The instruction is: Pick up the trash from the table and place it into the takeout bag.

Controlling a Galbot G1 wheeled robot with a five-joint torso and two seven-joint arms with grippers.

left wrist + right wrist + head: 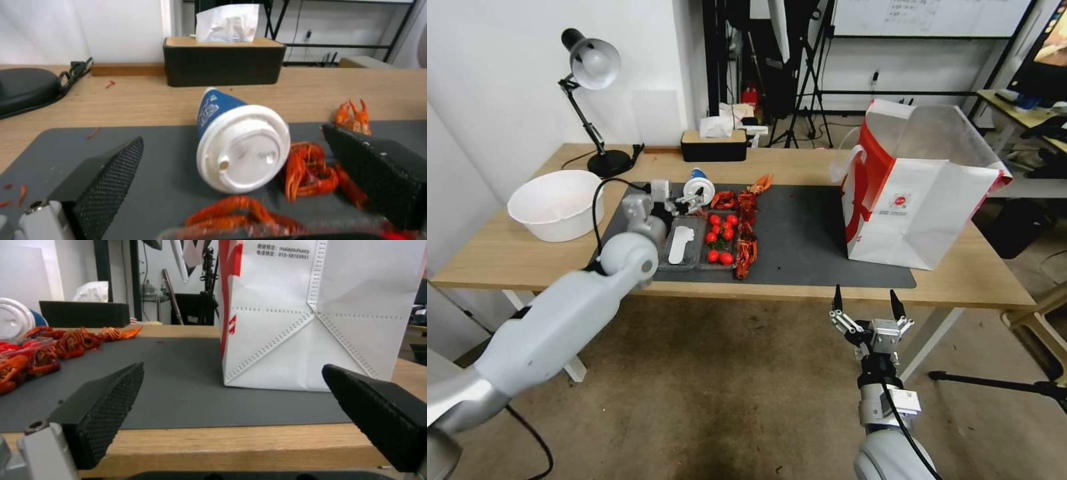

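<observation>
Right pincer (864,301): nearest the robot, parked below the front edge of the surface (974,283), fingers spread wide, holding nothing.
Takeout bag (917,200): upright on the right end of the dark mat (807,240), mouth open, well apart from the trash.
Left pincer (688,201): reaching over the left part of the mat, wide apart, nothing between the fingers; the cup lies just ahead of it.
Tray (690,243): clear plastic, under the left arm, holding cherry tomatoes (721,237) and a white spoon-like piece.
Crayfish shells (746,233): red, strung along the tray's right side and up toward the cup.
Cup (236,140): blue with a white lid, tipped on its side on the mat, lid facing the left wrist camera.
Far edge: a tissue box (714,143) and a desk lamp (594,87) stand off the mat; a white bowl stands at the table's left end.
Risk: I judge the round cup may roll or skid away if one finger touches first; shells lie close to its right and could be pinched along with it or swept off.
Risk of spill: the lid may pop if the fingers squeeze there; any leftover liquid cannot be seen.
View difference: the left wrist view shows the lid's sip hole and the shells beside the cup; the head view gives the distance to the bag; the right wrist view shows the bag's folded base and printed text.
</observation>
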